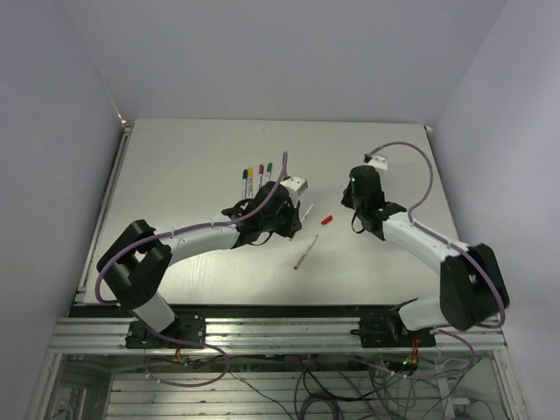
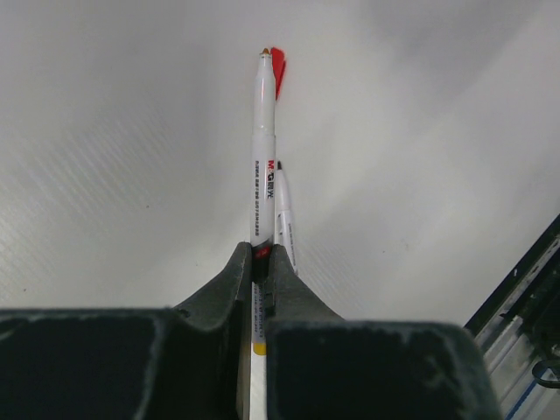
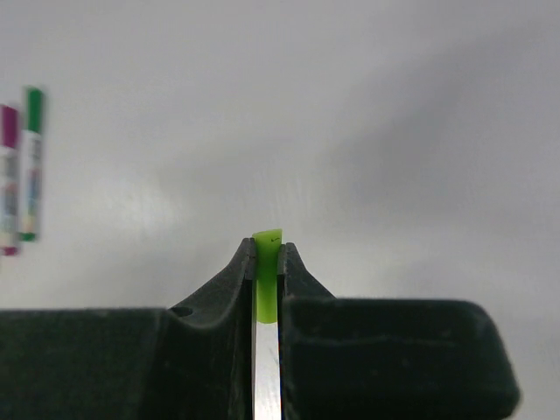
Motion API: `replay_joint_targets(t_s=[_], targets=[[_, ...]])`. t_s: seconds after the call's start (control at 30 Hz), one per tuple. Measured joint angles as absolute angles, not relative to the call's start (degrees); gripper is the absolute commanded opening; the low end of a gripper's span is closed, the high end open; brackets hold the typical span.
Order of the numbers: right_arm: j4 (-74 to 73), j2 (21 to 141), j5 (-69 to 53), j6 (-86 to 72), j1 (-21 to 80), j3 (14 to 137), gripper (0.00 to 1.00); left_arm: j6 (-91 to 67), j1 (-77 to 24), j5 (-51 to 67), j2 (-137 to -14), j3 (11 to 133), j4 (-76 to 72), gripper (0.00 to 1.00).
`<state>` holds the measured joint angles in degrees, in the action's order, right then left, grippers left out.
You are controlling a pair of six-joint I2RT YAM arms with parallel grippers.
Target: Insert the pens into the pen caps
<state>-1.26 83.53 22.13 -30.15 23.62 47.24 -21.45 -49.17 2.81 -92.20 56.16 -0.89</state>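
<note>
My left gripper (image 1: 290,219) (image 2: 260,249) is shut on a white pen (image 2: 262,149) (image 1: 308,210), whose bare tip points at a red cap (image 2: 278,68) (image 1: 326,220) lying on the table just beyond it. A second pen (image 2: 286,219) lies on the table close to the right of the held one. In the top view a red-tipped pen (image 1: 304,254) lies below the cap. My right gripper (image 1: 353,210) (image 3: 267,247) is shut on a light-green cap (image 3: 267,258), which pokes out just past the fingertips.
Four capped pens (image 1: 258,177) lie side by side at the back of the table, left of centre. Two of them, purple (image 3: 9,175) and green (image 3: 31,166), show at the left edge of the right wrist view. A metal rail (image 2: 525,350) runs along the near edge.
</note>
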Motion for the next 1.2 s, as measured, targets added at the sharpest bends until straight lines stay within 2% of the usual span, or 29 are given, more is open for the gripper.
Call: replay_joint_targets(t_s=[0.2,0.57,0.8,1.2], targets=[[7.20,71.88,21.82,-30.17,23.51,41.12,0.00,-21.52,-49.47,5.74,-92.20,55.92,-5.72,0.07],[30.65,56.47,17.76,-33.85,23.44,19.75,0.00,-22.61,-54.68,8.29,-91.72,52.29,-17.98,0.07],[39.29,52.49,15.11,-37.39,23.44,17.34,0.00,-23.20,-54.85,9.41,-91.59,51.68,-22.65,0.07],[42.13,51.90,11.94,-41.19,23.42,17.17,0.00,-24.27,-54.85,9.76,-91.59,51.68,-24.97,0.07]])
